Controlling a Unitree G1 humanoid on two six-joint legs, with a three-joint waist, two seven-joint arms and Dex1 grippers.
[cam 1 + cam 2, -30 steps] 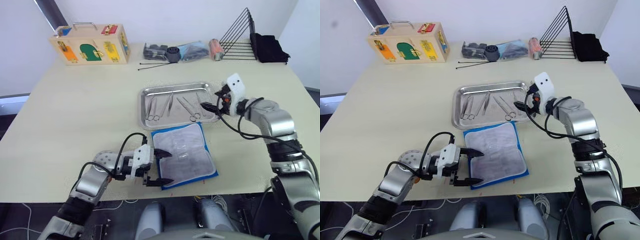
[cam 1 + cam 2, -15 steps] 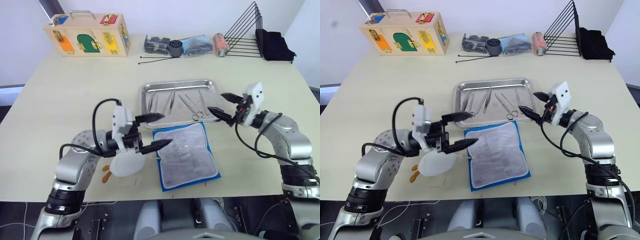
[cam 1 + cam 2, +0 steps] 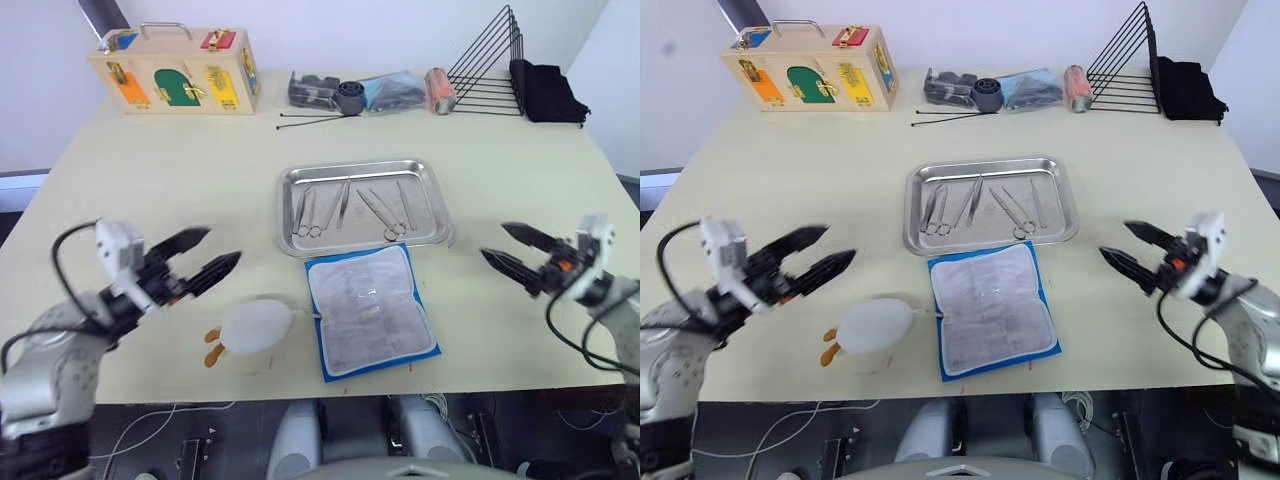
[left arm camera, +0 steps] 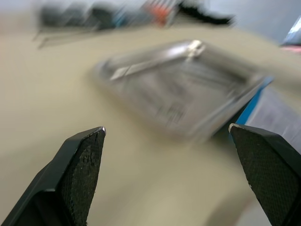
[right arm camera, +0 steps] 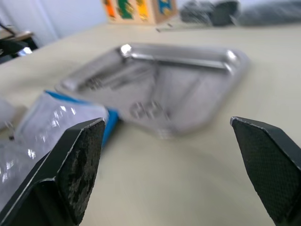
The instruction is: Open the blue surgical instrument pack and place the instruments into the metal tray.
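The blue surgical instrument pack [image 3: 370,312] lies open at the front middle of the table, its pale grey lining facing up. Just behind it sits the metal tray [image 3: 428,226]. Several instruments [image 3: 341,204] lie in it: scissors, tweezers and forceps. My left gripper [image 3: 223,246] hovers open over the table left of the pack, with nothing between its fingers. To the right of the pack and tray, my right gripper [image 3: 493,240] is open and empty as well. The right wrist view looks across the table at the tray [image 5: 188,94] and the pack [image 5: 56,122].
A pale round object [image 3: 258,326] with orange bits lies just left of the pack. Along the back edge stand a wooden latch box [image 3: 175,72], a bag of dark parts [image 3: 385,90], two thin black rods [image 3: 315,120], a black wire rack [image 3: 490,65] and a black cloth [image 3: 548,92].
Both arms have drawn back from the pack, the left outward to the left and the right outward to the right. The pale round object by the pack is now uncovered.
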